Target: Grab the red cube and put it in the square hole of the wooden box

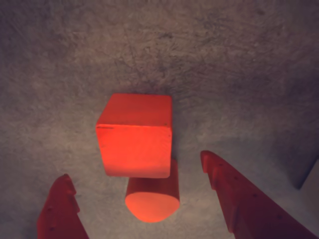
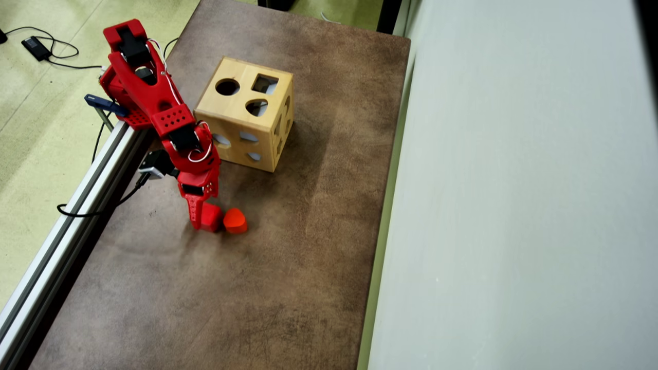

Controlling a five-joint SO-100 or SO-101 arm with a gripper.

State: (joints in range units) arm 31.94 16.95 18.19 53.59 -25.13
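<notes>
Approaching: the grab is the step in hand, I judge; the cube is not yet held.
Gripper: the gripper (image 1: 141,196) hangs low over the brown mat (image 2: 308,231), its jaws standing wide apart in the wrist view, one finger at each lower corner.
Red cube: the red cube (image 1: 134,134) rests on the mat just ahead of the jaw tips and roughly centred on the gap between them, touched by neither finger in the wrist view.
Orange block: the orange rounded block (image 1: 152,199) lies between the jaws, touching the cube's near face; in the overhead view it sits beside the cube (image 2: 211,217).
Wooden box: the wooden box (image 2: 245,114) stands well behind the jaws, beside the arm, with the square hole (image 2: 264,84) on its top face, next to a round one.
Next move: it calls for pushing the jaws forward around the cube alone, then closing; the rounded block in the gap could get pinched instead.
Writing: none readable on cube, box or arm.
</notes>
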